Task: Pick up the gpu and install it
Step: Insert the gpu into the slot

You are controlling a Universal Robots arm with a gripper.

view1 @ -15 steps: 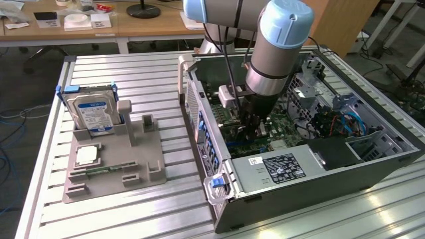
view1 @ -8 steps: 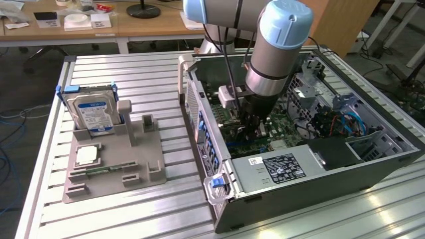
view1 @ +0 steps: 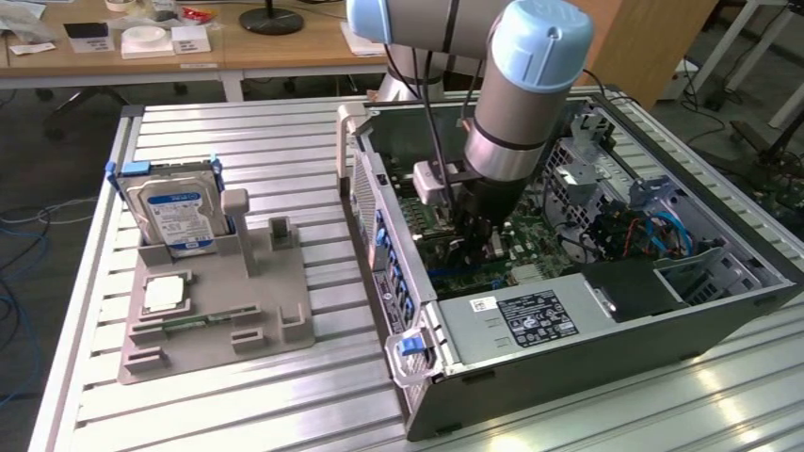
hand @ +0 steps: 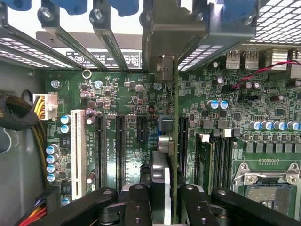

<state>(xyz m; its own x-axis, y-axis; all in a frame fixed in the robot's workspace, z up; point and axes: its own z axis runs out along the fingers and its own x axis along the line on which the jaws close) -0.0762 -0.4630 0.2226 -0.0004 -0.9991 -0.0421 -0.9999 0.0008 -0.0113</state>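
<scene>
One gripper (hand: 165,197) here, and it's clamped narrow on the gpu (hand: 168,141), card held edge-on down inside the open computer case (view1: 703,311). Looks like the install step: the card hangs just above the motherboard (hand: 127,94), bracket end at 12 o'clock toward the rear slots (hand: 108,28). Seating it probably needs the edge lined up square with an expansion slot (hand: 141,123), then straight, even pressure

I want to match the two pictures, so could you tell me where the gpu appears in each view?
Exterior view: the gpu hangs under the tool inside the open computer case.
Wrist view: seen edge-on, standing upright between the tool's fingers.
Shared landmark: the green motherboard.
</scene>
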